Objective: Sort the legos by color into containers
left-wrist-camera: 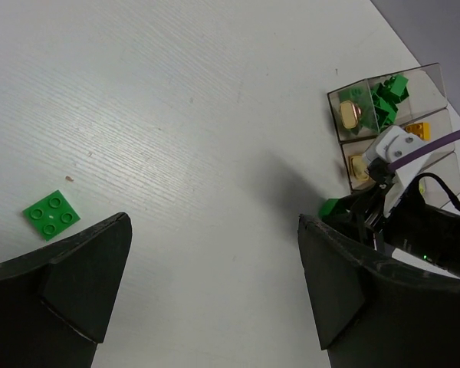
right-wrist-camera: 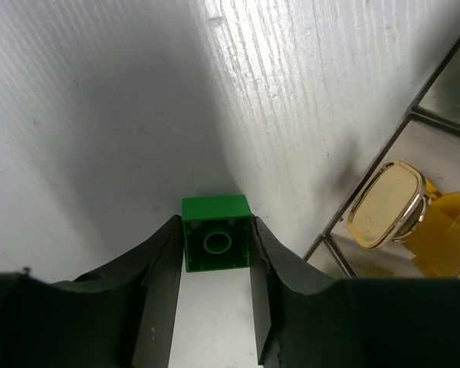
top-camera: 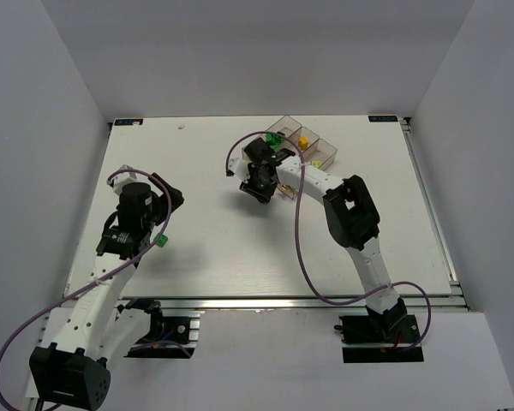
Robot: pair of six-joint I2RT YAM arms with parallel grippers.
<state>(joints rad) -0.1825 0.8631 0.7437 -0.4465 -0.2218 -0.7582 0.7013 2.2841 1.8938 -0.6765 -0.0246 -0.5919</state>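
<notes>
The right gripper [right-wrist-camera: 215,224] is clamped on a green square brick [right-wrist-camera: 216,244] over the white worktop [right-wrist-camera: 100,115], just beside the clear containers [top-camera: 307,143]. The left gripper [left-wrist-camera: 215,222] is spread wide with nothing in it, and a flat green four-stud plate [left-wrist-camera: 52,215] lies on the worktop near its left finger.

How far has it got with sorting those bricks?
Nearly done, it seems. Some green bricks and a yellow brick already lie in separate bins. The right gripper is shut on a green brick beside the bins. Left to do: one flat green brick on the table near the open left gripper; I see no other loose ones.
</notes>
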